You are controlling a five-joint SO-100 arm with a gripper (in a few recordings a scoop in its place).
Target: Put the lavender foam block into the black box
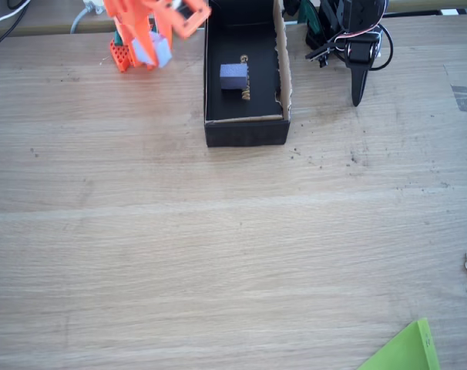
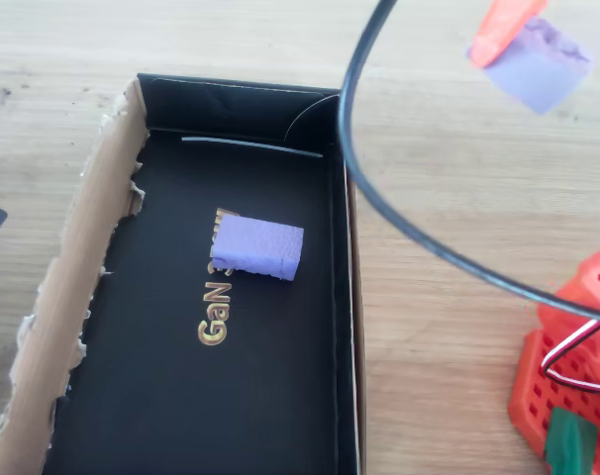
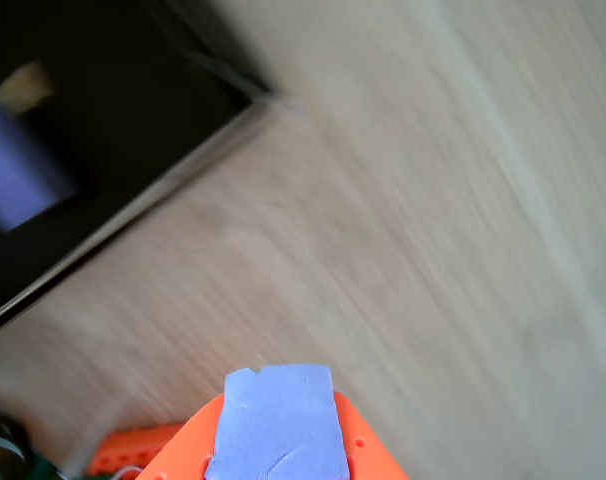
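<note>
Overhead view, fingers (image 2: 500, 32) clamping lavender foam block (image 2: 538, 65), beside black box (image 2: 342, 257) wall.

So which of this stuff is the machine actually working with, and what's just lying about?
In use:
- lavender foam block, held in the orange claw above the table beside the box
- black box

Lying about:
- darker purple block, already inside the box
- green sheet at the table's corner
- black cable

Bright, even daylight with soft shadows; heavy motion blur across the wrist view's wooden table (image 3: 403, 200).
</note>
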